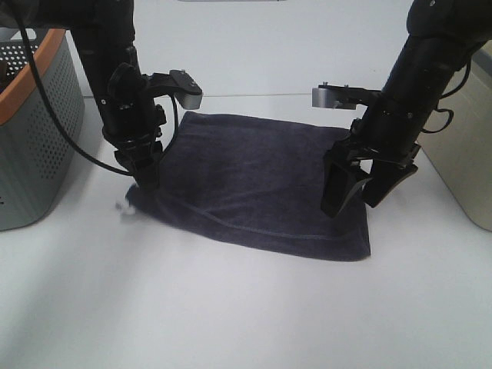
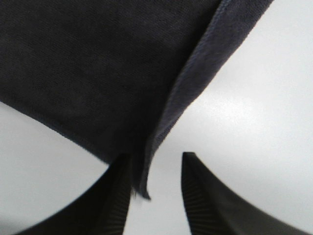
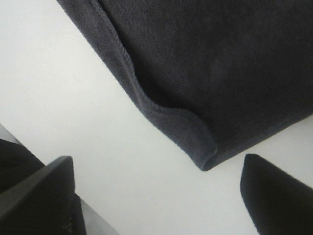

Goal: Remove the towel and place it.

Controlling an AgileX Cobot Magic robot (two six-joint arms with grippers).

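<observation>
towel (image 1: 261, 181) lies spread flat on the white table (image 1: 246, 307) | my left end effector (image 1: 146, 173) at its left corner, jaws slightly parted, hem between them, grip unclear | my right end effector (image 1: 357, 192) released, jaws wide over the right corner | grey basket (image 1: 38, 131) far left

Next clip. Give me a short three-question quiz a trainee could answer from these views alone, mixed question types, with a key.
1. True or false: the towel lies spread on the white table.
2. Multiple choice: the right gripper is (A) shut on the towel, (B) open with the towel's corner lying free between its fingers, (C) out of view.
3. Short answer: what stands at the exterior view's left edge?

Key
1. True.
2. B: the right wrist view shows the corner on the table, clear of both fingers.
3. A grey perforated basket with an orange rim.
</observation>
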